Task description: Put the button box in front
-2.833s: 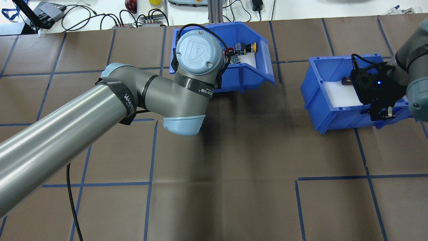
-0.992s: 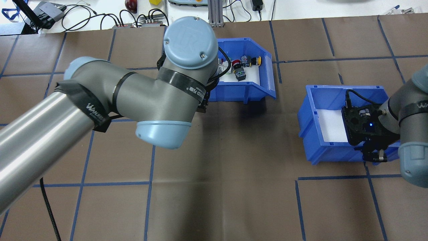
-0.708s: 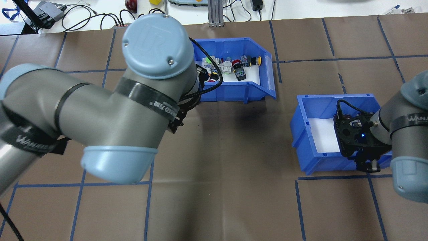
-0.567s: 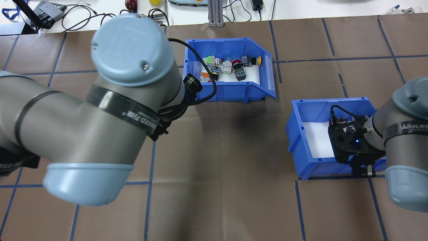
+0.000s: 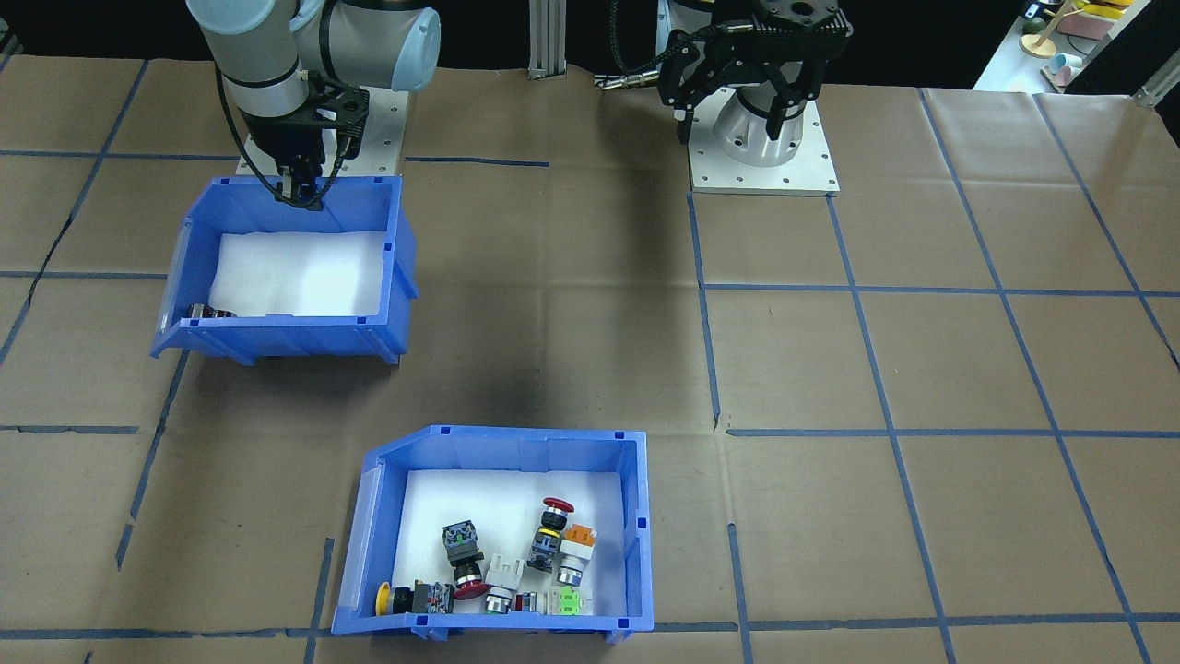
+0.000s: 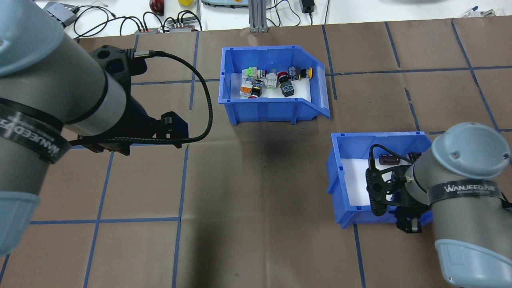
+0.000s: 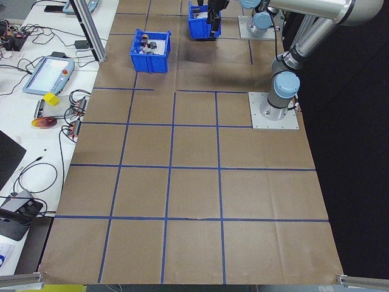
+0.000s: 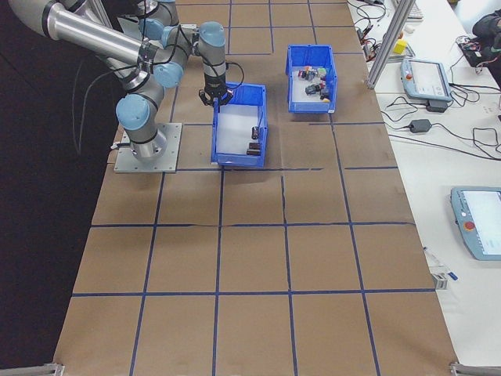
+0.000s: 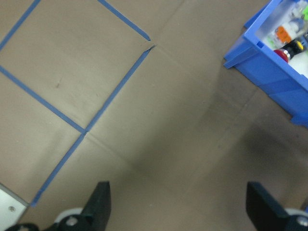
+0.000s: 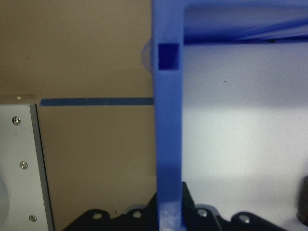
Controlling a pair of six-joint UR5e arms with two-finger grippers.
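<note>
Brown table (image 6: pixel 260 192) holds two bins: button box (image 6: pixel 276 116), and another (image 5: pixel 387 277) pinched by right claw (image 5: pixel 300 195).

- Button box (image 6: pixel 276 112): glossy blue plastic, white foam floor.
- Table cover (image 6: pixel 260 200): matt brown paper, creased, blue tape lines.
- Base plate (image 5: pixel 765 166): pale smooth metal.

Blue button box (image 5: pixel 498 452), white floor; brown table (image 5: pixel 922 369), blue grid lines.
</note>
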